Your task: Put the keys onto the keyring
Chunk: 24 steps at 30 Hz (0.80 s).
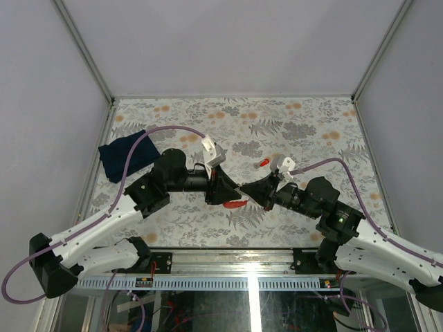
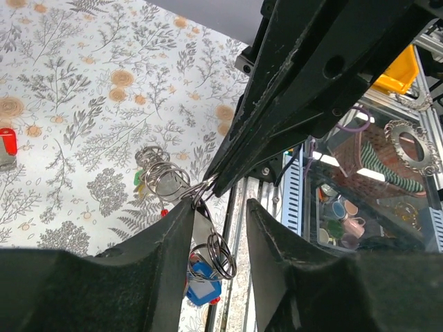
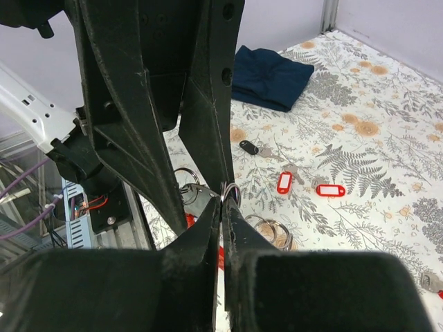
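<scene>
Pinching thin wire keyring (image 2: 205, 187), right jaws pressed together, left jaws spread, round metal loops (image 2: 220, 254) between

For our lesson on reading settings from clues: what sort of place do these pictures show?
Probably a robotics lab test cell, not a home: robot arms bolted to a slotted metal rail, and plain panel walls boxing in the floral-covered table.

The right gripper (image 3: 223, 202) is pinching the keyring (image 3: 229, 191) at lower centre, its jaws pressing together. The left arm's black fingers (image 3: 131, 131) are looming from the upper left. Two red-tagged keys (image 3: 284, 182) are lying right of centre, with a dark blue cloth (image 3: 271, 75) sitting above them.
</scene>
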{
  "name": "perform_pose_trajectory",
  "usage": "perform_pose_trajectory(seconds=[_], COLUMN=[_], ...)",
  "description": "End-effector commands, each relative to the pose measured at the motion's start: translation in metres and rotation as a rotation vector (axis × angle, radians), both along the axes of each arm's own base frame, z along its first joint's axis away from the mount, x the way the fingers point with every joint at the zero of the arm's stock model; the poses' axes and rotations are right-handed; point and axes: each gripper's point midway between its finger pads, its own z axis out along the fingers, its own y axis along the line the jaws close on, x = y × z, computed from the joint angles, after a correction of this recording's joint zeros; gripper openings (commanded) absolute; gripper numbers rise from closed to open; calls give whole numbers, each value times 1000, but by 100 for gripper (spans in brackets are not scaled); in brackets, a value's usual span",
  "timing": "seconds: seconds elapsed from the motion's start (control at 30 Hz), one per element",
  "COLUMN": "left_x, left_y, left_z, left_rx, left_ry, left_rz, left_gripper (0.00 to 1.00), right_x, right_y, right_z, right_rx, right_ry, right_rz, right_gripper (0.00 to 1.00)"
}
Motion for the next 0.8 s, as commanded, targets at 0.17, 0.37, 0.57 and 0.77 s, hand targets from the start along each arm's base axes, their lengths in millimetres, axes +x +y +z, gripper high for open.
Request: perform_pose_trajectory(seconds=[0.17, 0.37, 0.57, 0.77], left_x=[5, 13, 18, 18], left_y=[-7, -6, -4, -1], left_z=[6, 7, 10, 17], left_rx=[23, 29, 26, 4], left_ry=[-56, -70, -91, -103], left_rz=[20, 71, 104, 119], left_gripper=[27, 40, 32, 13], right_x=[-1, -4, -5, -5], right_y=[2, 4, 6, 8], right_z=[60, 62, 62, 61], right_rx=[178, 191, 194, 193], right_ry=[-46, -30, -15, -5], right_rz=[-1, 15, 23, 29], right_gripper=[0, 0, 0, 0])
